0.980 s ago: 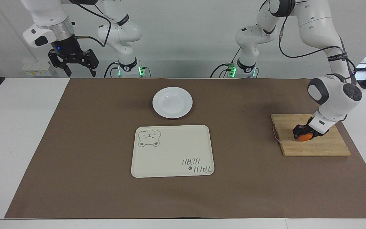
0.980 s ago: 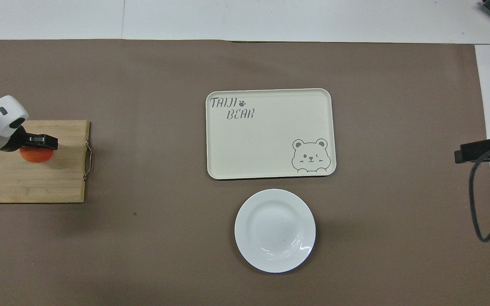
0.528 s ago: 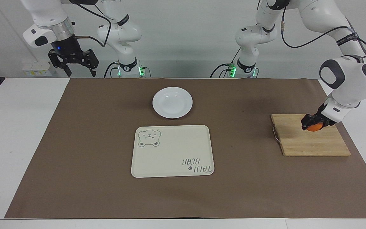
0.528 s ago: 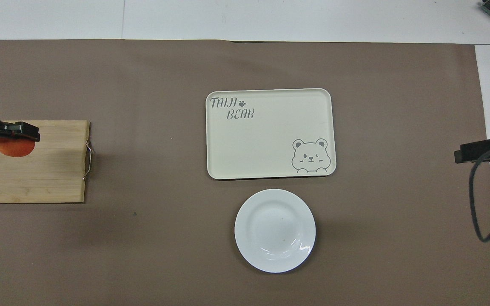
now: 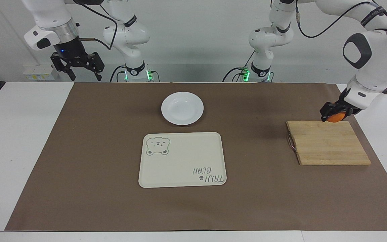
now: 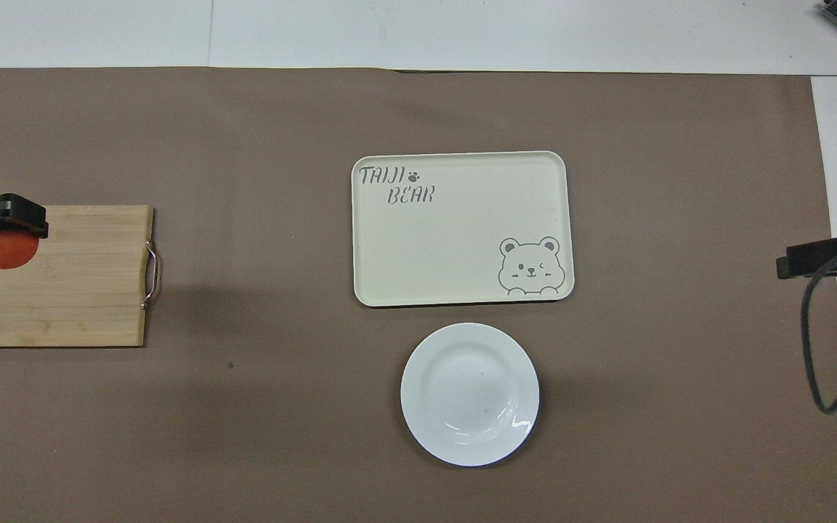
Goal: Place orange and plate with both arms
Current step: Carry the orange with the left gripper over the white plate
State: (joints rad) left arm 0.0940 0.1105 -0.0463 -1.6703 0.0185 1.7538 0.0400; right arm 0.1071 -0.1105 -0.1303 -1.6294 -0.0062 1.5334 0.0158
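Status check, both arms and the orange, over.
Left gripper shut on small round orange, raised over wooden cutting board. Right gripper open, waiting. Round white plate bare; nothing in the way.

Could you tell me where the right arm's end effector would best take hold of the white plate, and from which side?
Probably by the raised rim of the plate, from above on its right-arm side: it lies flat and shallow on the brown mat, with nothing else to pinch.
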